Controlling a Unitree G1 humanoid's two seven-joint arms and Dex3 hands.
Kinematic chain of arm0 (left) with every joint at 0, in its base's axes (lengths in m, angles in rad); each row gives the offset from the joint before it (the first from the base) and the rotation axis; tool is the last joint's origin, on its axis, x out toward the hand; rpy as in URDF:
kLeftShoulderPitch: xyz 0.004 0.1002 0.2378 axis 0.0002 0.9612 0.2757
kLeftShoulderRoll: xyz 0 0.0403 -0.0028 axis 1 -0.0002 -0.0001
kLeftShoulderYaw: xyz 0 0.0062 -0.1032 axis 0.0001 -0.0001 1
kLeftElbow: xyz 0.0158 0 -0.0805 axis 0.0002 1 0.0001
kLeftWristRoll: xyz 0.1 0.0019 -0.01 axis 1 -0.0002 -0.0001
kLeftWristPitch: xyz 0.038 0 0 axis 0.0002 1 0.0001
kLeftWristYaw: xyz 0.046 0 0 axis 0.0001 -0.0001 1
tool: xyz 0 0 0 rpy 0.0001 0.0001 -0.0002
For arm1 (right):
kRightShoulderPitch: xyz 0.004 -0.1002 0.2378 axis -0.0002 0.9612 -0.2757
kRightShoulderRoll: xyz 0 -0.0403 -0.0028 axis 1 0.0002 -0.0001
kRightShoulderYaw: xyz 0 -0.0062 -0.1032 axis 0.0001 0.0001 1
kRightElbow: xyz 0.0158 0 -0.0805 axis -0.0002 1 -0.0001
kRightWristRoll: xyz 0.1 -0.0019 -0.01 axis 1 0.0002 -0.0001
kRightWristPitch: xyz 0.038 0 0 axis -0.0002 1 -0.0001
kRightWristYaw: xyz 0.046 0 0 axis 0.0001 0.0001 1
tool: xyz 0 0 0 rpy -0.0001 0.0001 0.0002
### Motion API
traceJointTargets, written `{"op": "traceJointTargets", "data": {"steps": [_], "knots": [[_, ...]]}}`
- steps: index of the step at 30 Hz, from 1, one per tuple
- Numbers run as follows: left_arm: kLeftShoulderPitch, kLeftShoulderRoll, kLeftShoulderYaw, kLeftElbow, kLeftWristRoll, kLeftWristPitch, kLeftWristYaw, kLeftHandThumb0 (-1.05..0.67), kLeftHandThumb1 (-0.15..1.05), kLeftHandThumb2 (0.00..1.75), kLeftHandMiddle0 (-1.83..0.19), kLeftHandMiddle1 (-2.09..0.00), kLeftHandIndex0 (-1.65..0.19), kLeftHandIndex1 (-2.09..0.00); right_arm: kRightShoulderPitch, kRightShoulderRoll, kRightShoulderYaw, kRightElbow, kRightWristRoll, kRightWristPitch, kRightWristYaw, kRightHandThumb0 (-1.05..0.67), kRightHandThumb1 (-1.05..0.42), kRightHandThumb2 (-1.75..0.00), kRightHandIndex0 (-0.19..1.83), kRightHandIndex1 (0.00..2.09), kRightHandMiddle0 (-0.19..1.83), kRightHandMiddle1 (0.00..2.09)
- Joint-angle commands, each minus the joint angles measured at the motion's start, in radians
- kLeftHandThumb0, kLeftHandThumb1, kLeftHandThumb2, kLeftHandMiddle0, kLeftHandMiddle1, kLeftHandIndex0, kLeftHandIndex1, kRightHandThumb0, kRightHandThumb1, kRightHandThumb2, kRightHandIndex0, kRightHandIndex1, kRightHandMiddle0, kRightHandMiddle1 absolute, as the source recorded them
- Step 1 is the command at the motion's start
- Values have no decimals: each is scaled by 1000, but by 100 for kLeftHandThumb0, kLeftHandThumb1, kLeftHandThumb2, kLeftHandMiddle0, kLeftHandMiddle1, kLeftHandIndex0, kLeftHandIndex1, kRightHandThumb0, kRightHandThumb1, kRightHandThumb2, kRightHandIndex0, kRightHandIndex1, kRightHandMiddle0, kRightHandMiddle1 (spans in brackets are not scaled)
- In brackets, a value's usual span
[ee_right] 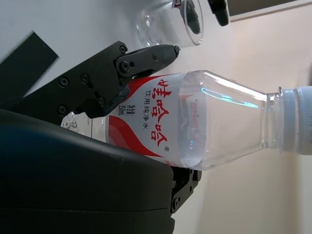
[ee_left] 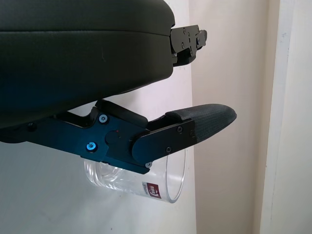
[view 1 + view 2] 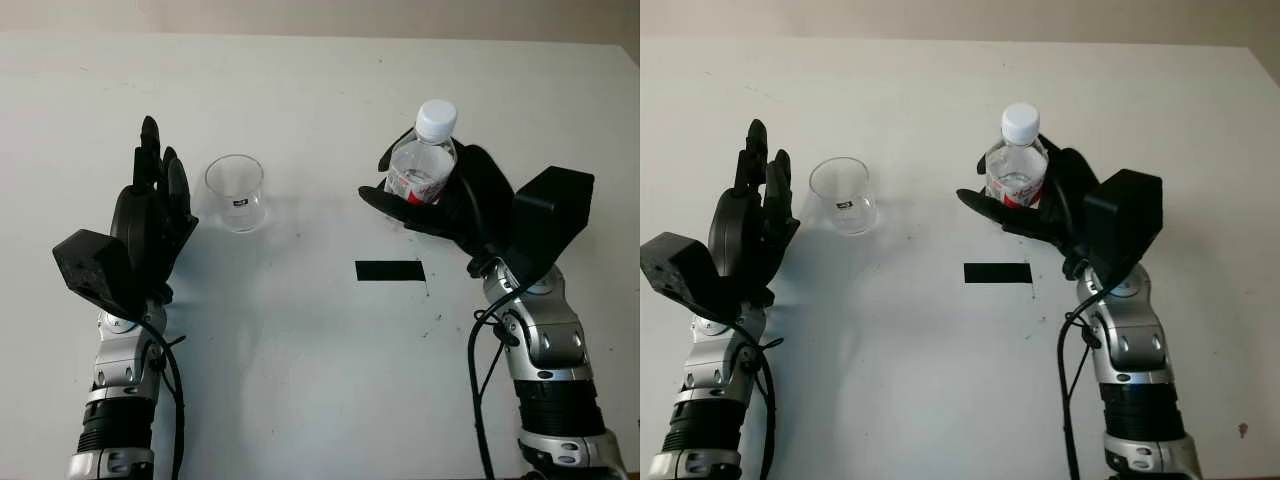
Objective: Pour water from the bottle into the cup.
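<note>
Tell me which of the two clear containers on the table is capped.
The water bottle, gripped by the right hand, has a white cap on. The glass cup beside the open left hand is open-topped.

The flat white bench [image 3: 300, 380] carries a black rectangular strip of tape [image 3: 390, 270], lying flat near its middle, long side parallel to the near edge. Small dark specks [image 3: 437, 318] mark the surface just beside the strip.
</note>
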Motion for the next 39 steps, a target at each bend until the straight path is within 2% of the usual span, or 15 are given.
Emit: {"op": "traceJointTargets", "data": {"steps": [1, 7, 16, 39], "knots": [[13, 11, 6, -17, 4, 0, -1, -68, 105, 72, 10, -6, 14, -5, -12, 4, -17, -40, 20, 59, -10, -16, -105, -42, 158, 209, 142, 209], [17, 16, 5, -17, -2, 0, -19, -68, 105, 72, 11, -5, 16, -5, -29, 6, -41, -74, 57, 203, -34, -14, -105, -43, 166, 209, 150, 209], [17, 22, 2, -20, 5, 4, -26, -69, 105, 72, 12, -5, 17, -5, -1, -9, -29, -88, 37, 199, -18, -14, -105, -43, 174, 209, 158, 209], [14, 21, 3, -13, -1, 3, -38, -69, 105, 71, 13, -5, 17, -5, 85, -3, -46, -184, 83, 292, 5, -17, -105, -43, 172, 209, 158, 209]]}}
